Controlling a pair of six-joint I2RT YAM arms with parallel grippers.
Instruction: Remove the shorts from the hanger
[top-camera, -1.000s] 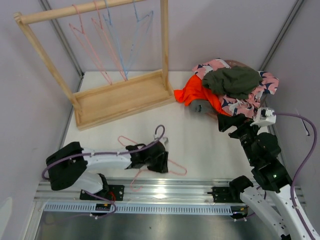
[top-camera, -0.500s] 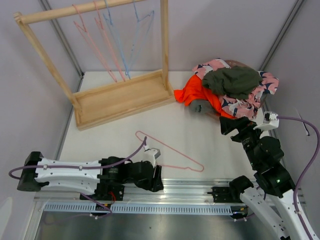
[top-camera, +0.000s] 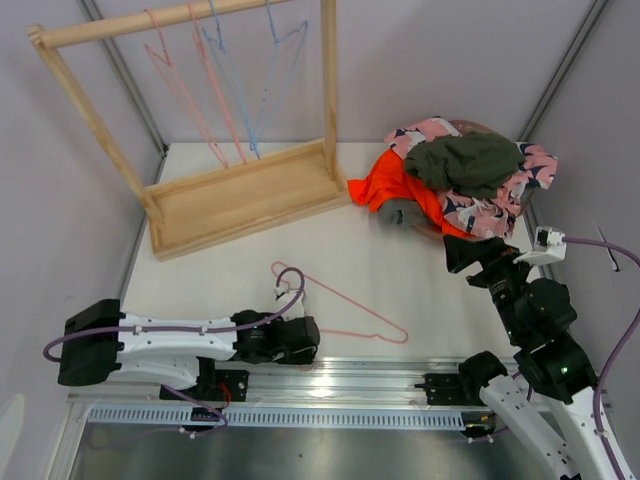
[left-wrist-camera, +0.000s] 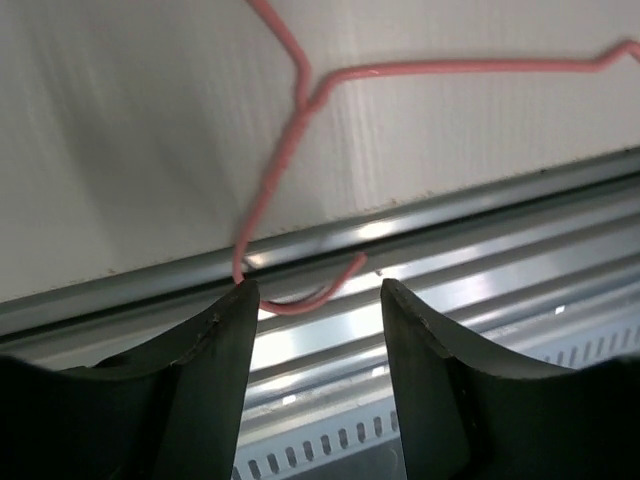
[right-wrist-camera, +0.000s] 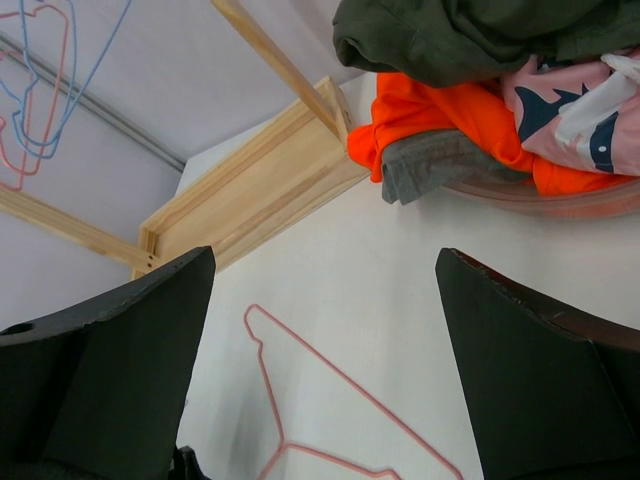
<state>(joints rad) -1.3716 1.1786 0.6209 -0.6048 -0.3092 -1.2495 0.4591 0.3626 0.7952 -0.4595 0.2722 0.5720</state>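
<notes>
**Wooden rack (top-camera: 240, 195), heaped shorts (top-camera: 465, 170), loose hanger (top-camera: 345, 310)**

The rack stood back left, wire hangers (top-camera: 235, 75) on its rail. The shorts filled a brown bowl (right-wrist-camera: 520, 197) to its right, olive on top, orange and grey spilling over. The pink hanger's hook lay between the spread left gripper (left-wrist-camera: 318, 292). The right gripper (right-wrist-camera: 325, 258) gaped empty near the bowl.

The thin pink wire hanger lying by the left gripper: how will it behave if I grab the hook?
Probably light and stiff: the thin pink wire hanger holds its triangle shape flat on the white table. Nudged, it would likely slide or pivot on that smooth top. Gripped only by the hook, between the open left gripper's fingers, it may swing or twist.
</notes>
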